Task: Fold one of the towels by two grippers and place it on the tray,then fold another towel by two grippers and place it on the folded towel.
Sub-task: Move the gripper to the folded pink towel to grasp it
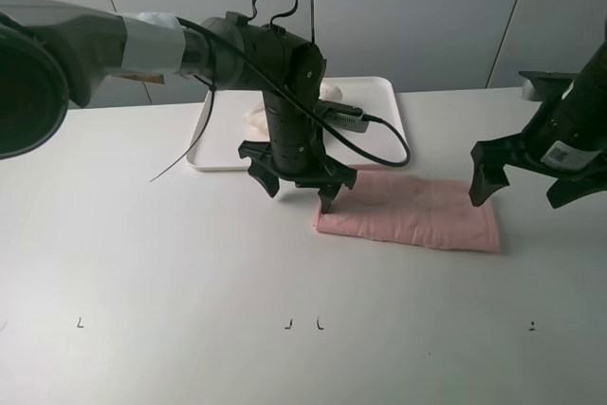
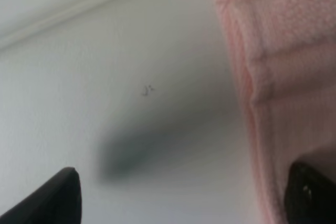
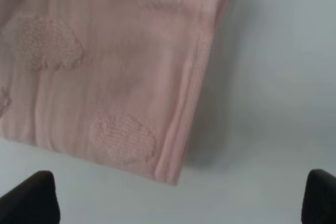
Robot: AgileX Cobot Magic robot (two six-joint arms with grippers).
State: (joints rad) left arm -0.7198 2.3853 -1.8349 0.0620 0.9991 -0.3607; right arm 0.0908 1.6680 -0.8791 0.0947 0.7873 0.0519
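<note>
A pink towel (image 1: 417, 211) lies folded in a long strip on the table, in front of the white tray (image 1: 384, 101). A cream towel (image 1: 254, 120) lies on the tray, mostly hidden behind my left arm. My left gripper (image 1: 299, 185) is open and empty, low over the pink towel's left end; in the left wrist view one fingertip (image 2: 310, 192) is over the towel (image 2: 283, 51) and the other over bare table. My right gripper (image 1: 519, 192) is open and empty above the towel's right end. The right wrist view shows that end's corner (image 3: 105, 61) between its fingers.
The white table (image 1: 142, 253) stretches wide to the left and front, with small black marks near its front edge. The tray's rim (image 2: 79, 9) shows in the left wrist view. A cable loops from my left arm over the tray.
</note>
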